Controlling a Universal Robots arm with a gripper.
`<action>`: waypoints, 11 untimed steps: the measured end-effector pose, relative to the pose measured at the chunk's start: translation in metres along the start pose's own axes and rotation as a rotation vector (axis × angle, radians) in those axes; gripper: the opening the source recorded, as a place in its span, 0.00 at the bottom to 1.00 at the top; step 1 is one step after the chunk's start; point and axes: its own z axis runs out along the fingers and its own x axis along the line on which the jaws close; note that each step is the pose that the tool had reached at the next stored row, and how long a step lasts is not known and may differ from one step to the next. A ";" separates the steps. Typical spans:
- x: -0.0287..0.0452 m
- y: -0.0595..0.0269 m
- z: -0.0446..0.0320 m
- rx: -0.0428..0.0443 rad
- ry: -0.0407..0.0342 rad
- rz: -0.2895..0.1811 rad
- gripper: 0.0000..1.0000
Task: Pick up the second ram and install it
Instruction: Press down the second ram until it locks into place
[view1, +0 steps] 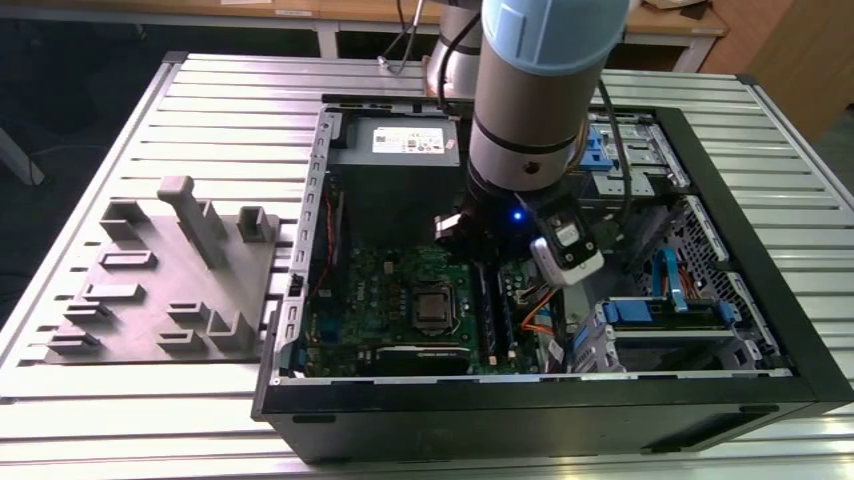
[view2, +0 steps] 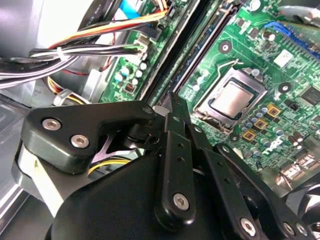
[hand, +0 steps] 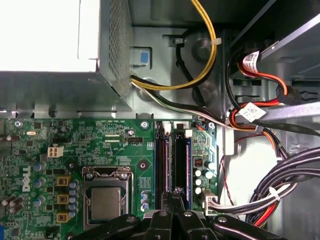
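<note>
An open computer case (view1: 534, 415) lies on its side on the slatted metal worktop (view1: 120, 400). Inside it, the green motherboard (view1: 354, 310) covers the floor toward the exterior view's left, with the processor in its socket (view1: 430, 308) near the middle. The grey power-supply box (view1: 400, 145) fills the far corner, and drive bays with blue latches (view1: 661, 310) sit at the exterior view's right. Bundled wires, yellow, orange, black and red (hand: 260, 125), run along the case wall beside the board.

The robot arm (view1: 547, 90) reaches straight down into the case, and its end effector (view1: 467, 240) stands just above the memory slots (hand: 172, 165), beside the socket. In both wrist views the black fingers (view2: 176, 150) are drawn together with no gap showing between the tips, so the end effector (hand: 172, 197) appears closed. I cannot tell whether anything thin is pinched between them.

The second ram (hand: 179, 165) appears as a dark strip standing in the slot directly under the fingertips, parallel to the neighbouring slot; whether it is fully seated cannot be made out.

A grey fixture block (view1: 167, 280) with several recesses and upright posts rests on the worktop outside the case, at the exterior view's left.
</note>
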 end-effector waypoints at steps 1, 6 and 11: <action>0.0000 0.0011 0.0001 0.0000 0.0000 0.000 0.07; 0.0001 0.0059 0.0005 -0.0001 -0.0001 0.000 0.07; 0.0002 0.0109 0.0008 0.0000 0.0000 0.000 0.07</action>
